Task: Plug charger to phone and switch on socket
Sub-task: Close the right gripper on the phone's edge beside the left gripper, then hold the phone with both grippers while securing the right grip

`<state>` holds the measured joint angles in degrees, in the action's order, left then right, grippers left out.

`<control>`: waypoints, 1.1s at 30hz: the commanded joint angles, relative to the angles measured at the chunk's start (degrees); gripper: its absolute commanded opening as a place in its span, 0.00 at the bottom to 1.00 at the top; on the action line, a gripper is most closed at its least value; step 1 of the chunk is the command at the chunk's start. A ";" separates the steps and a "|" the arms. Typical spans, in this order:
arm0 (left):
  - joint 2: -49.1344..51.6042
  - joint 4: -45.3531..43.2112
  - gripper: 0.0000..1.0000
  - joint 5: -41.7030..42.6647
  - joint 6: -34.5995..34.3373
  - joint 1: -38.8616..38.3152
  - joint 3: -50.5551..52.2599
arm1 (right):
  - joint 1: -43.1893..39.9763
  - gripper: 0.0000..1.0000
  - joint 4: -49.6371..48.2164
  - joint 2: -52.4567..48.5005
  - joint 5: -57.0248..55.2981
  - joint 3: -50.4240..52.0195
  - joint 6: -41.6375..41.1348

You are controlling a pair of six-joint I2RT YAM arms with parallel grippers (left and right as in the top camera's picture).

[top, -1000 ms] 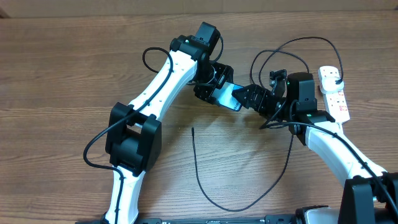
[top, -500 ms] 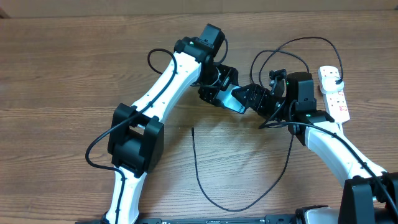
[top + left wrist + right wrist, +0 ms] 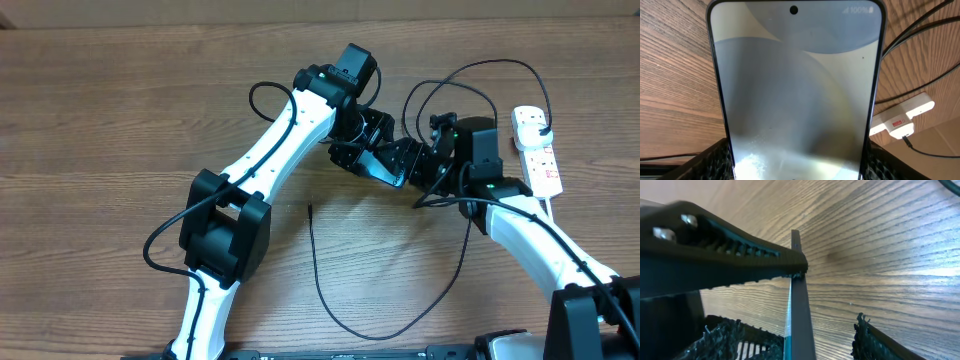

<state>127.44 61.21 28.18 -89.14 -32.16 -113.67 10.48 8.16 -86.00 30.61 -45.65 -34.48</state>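
The phone [image 3: 795,90] fills the left wrist view, screen lit pale grey-blue. My left gripper [image 3: 797,162] is shut on its lower edges and holds it off the table. Seen edge-on in the right wrist view, the phone [image 3: 801,310] stands between the fingers of my right gripper [image 3: 795,325]. That gripper is open, with a gap between the phone and its right pad [image 3: 872,340]. Overhead, both grippers meet at mid-table and hide most of the phone. The charger [image 3: 380,336] lies in a loop on the wood, its free tip [image 3: 310,208] pointing up. The white socket [image 3: 537,152] lies at the right.
Black cables loop on the table behind the right arm [image 3: 470,75], near the socket. The socket's end and a cable also show at the right of the left wrist view [image 3: 902,117]. The left arm's finger [image 3: 715,255] crosses the right wrist view.
The left arm has carried the phone to the right, into the right gripper's jaws. The right gripper's jaws have narrowed around it.
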 commanded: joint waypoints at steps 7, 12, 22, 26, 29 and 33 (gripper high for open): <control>0.31 -0.42 0.04 -0.35 -1.75 -0.55 -1.84 | 3.72 0.64 -0.42 -0.02 -6.60 -1.57 0.26; 0.31 -0.35 0.04 -0.90 -1.68 -0.55 -1.84 | 3.72 0.59 -0.42 -0.02 -6.62 -1.57 0.17; 0.31 -0.39 0.04 -0.07 -1.68 -0.55 -1.84 | 3.72 0.29 -0.61 -0.02 -6.62 -1.57 0.15; 0.31 -0.37 0.04 -0.04 -1.68 -0.55 -1.84 | 3.72 0.27 -0.61 -0.02 -6.62 -1.57 0.15; 0.31 -0.39 0.04 -0.02 -1.68 -0.55 -1.84 | 3.72 0.26 -0.63 -0.02 -6.62 -1.57 0.15; 0.31 -0.39 0.04 0.20 -1.68 -0.55 -1.84 | 3.72 0.26 -0.87 -0.02 -6.58 -1.57 -0.11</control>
<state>127.44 61.01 27.20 -90.08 -32.27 -113.67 14.02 7.99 -86.00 24.56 -45.76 -34.50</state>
